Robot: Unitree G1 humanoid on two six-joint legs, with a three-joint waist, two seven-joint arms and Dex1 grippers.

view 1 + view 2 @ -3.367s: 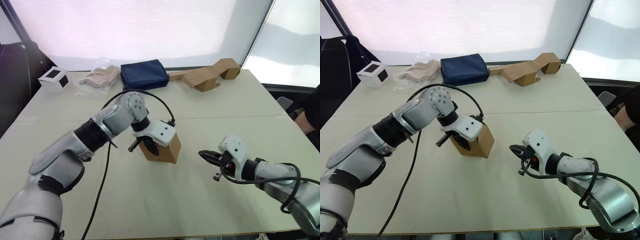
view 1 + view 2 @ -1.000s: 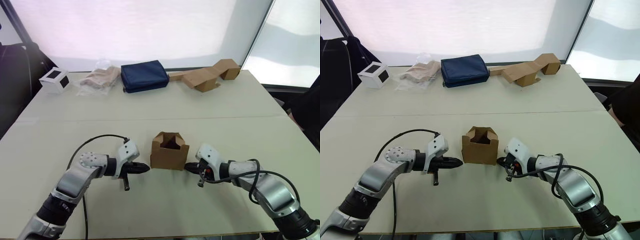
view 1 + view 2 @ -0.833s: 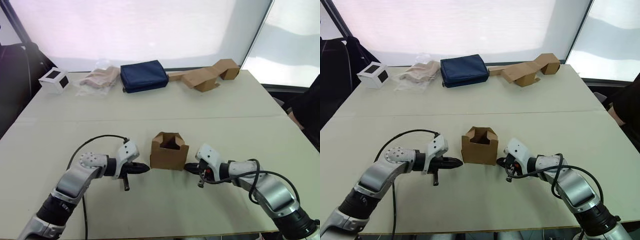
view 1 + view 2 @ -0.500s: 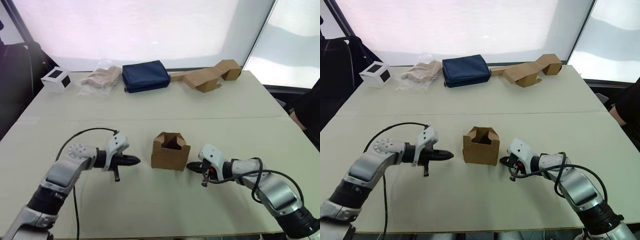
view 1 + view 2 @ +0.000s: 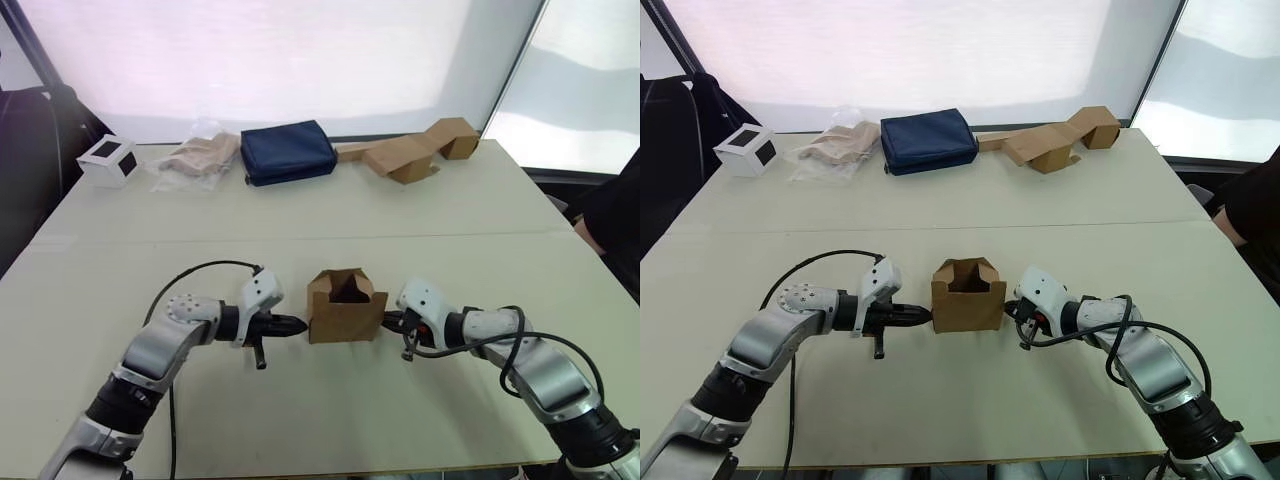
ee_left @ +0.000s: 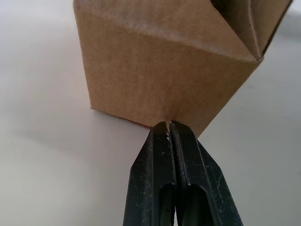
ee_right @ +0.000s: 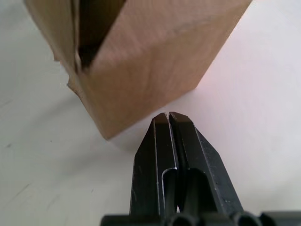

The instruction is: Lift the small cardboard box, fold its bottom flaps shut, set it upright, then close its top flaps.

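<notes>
The right gripper (image 7: 168,114), fingers pressed together, is pointed at the plain brown cardboard box's (image 7: 160,56) lower wall.

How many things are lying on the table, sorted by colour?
Brown: 2, the small cardboard box and the cardboard strip
Navy: 1, the pouch
White: 1, the cube
Beige in clear plastic: 1, the bag
Total: 5

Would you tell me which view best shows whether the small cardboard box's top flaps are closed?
The right eye view: it looks down into the small cardboard box, whose top flaps stand open. The left eye view shows the same. Both wrist views show mostly side walls and a slice of the opening.
</notes>
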